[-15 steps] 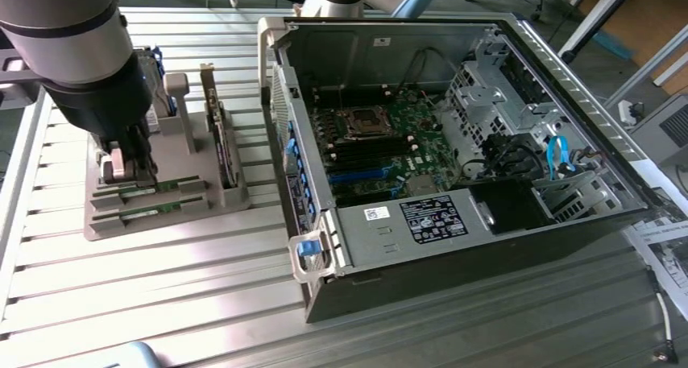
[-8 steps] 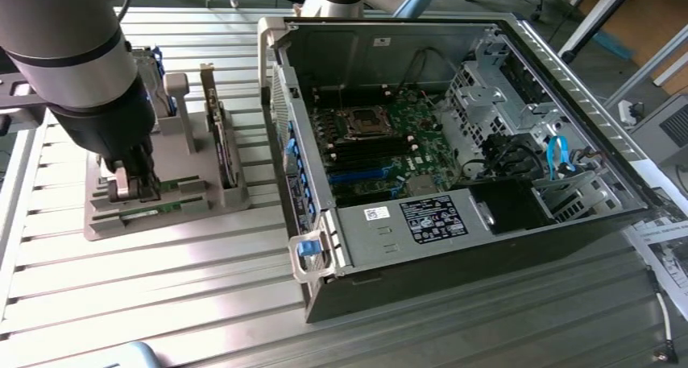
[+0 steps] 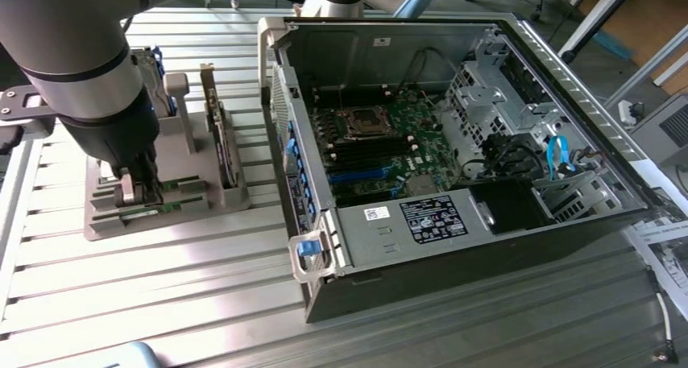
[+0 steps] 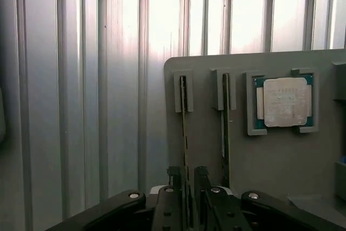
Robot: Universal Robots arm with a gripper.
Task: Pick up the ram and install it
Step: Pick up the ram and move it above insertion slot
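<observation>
Gripper (image 4: 187, 172) with two black fingers (image 4: 173, 179) set at a narrow opening, one on each side of the ram (image 4: 185, 123). A thin gap shows between the fingers and the board, so the stick is straddled, not clamped. The ram is a thin green stick standing on edge in a slot of a grey holder (image 4: 208, 139), its far end seated in a small grey bracket. Just beside it, a second green stick (image 4: 224, 128) stands on edge in a parallel slot. Beyond that, in the same holder, a square silver processor (image 4: 284, 101) lies flat in its own recess.

In the exterior view, the gripper (image 3: 140, 192) reaches straight down into the holder (image 3: 108, 227), which sits on a slatted metal table (image 3: 140, 295). A taller card (image 3: 222, 142) stands upright at the holder's far side. Farther off, toward the exterior view's right, an open computer case (image 3: 366, 303) lies on its side, its green motherboard (image 3: 398, 118) exposed.
</observation>
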